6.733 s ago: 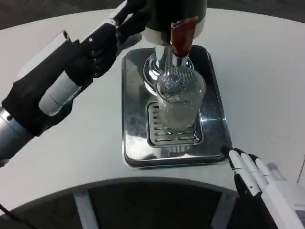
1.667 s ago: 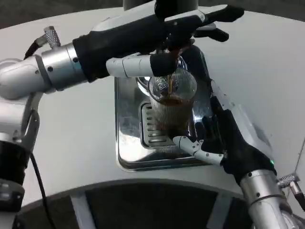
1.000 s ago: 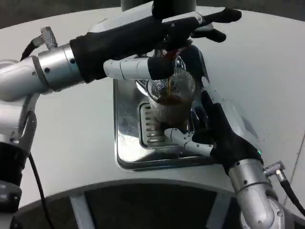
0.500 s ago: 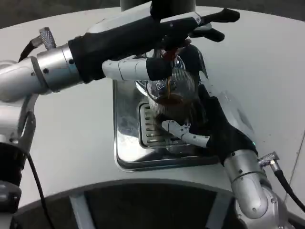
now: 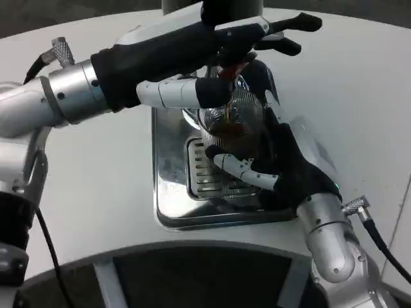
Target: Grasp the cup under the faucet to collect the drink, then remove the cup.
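Right robot hand (image 5: 282,168) at centre-right of the frame, wrapped around the cup (image 5: 230,131) from its right side, thumb lying across the cup's front low down, black palm against the ribbed glass; not clamped on the cup. Silver forearm running down to the lower right corner, a cable beside the wrist.

Left robot hand (image 5: 247,38) at top centre, reaching in from the left edge, forearm nearly level across the frame, black-sleeved. Fingers stretched to the right over the red faucet lever (image 5: 226,72), one white finger (image 5: 173,93) lying just left of the cup's rim. Whether anything is gripped there: cannot tell.

Cup upright under the faucet, on the grate of the steel tray (image 5: 168,192), dark drink inside, thin stream falling in. Tray on the white bench (image 5: 96,186).
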Action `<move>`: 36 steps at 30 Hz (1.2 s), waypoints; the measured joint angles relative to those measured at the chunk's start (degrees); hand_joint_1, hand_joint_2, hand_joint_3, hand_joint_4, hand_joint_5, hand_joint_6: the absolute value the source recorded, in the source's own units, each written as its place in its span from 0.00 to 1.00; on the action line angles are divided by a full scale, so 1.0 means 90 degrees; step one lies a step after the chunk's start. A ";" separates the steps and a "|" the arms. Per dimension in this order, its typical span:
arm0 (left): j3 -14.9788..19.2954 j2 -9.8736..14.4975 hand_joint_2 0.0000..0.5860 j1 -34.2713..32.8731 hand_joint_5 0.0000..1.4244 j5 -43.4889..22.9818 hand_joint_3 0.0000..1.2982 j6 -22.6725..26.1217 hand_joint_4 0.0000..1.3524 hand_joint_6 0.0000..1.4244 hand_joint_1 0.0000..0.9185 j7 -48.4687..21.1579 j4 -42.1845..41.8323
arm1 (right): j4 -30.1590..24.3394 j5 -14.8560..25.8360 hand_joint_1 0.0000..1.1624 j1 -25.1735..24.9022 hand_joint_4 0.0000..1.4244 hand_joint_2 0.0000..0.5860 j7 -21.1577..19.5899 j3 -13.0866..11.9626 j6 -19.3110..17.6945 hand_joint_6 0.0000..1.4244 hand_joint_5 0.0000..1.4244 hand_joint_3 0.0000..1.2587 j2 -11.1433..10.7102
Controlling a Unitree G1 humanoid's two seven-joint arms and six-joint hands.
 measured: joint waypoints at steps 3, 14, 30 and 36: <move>0.0025 0.0002 0.01 0.0001 0.08 -0.0014 0.07 0.0054 0.00 0.00 0.00 0.0003 -0.0004 | 0.0020 0.0011 0.48 -0.0011 0.00 0.34 -0.0013 0.0019 -0.0007 0.00 0.00 0.00 0.0002; 0.0272 0.0046 0.02 0.0135 0.09 -0.0135 0.08 0.0757 0.01 0.00 0.00 0.0003 -0.0103 | 0.0028 0.0041 0.48 -0.0027 0.00 0.34 -0.0119 0.0064 -0.0038 0.00 0.00 0.00 0.0008; 0.0971 0.0084 0.02 0.0554 0.10 -0.1265 0.08 0.3411 0.02 0.02 0.00 -0.0017 -0.1495 | 0.0028 0.0047 0.48 -0.0059 0.00 0.35 -0.0235 0.0121 -0.0051 0.00 0.00 0.00 0.0034; 0.1228 0.0213 0.02 0.0781 0.11 -0.1377 0.08 0.3906 0.02 0.02 0.00 -0.0009 -0.2097 | 0.0026 0.0045 0.49 -0.0068 0.00 0.34 -0.0235 0.0136 -0.0051 0.00 0.00 0.00 0.0042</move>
